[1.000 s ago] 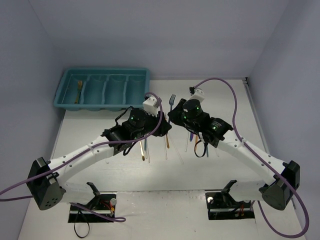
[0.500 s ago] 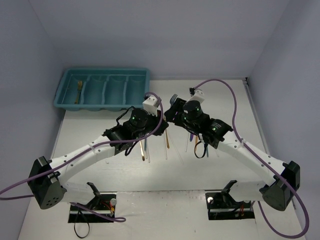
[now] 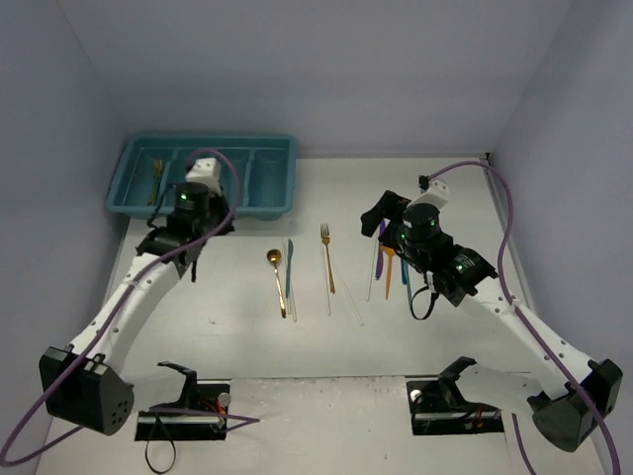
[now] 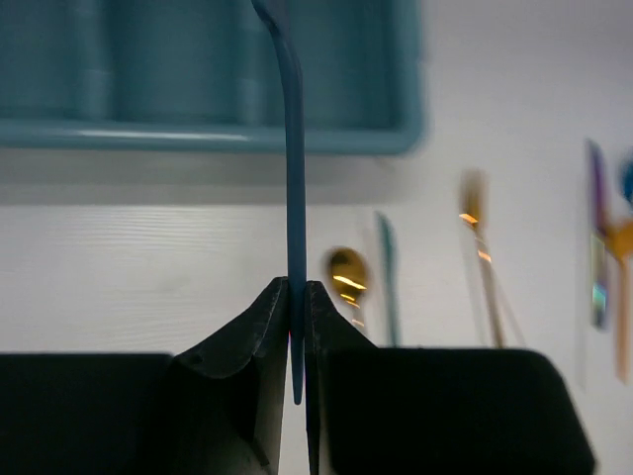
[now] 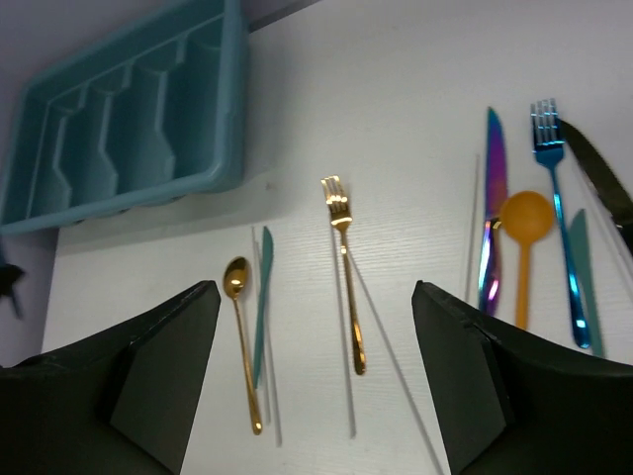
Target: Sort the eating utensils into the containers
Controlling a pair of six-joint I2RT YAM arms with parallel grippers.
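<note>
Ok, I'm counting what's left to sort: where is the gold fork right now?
In the top view the gold fork lies loose on the table centre, with the teal knife on its left and the purple knife on its right.

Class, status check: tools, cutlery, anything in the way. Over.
Left tool shut on blue utensil, by the teal tray. Right tool open, empty, above loose cutlery. Nothing blocking the tray.
</note>
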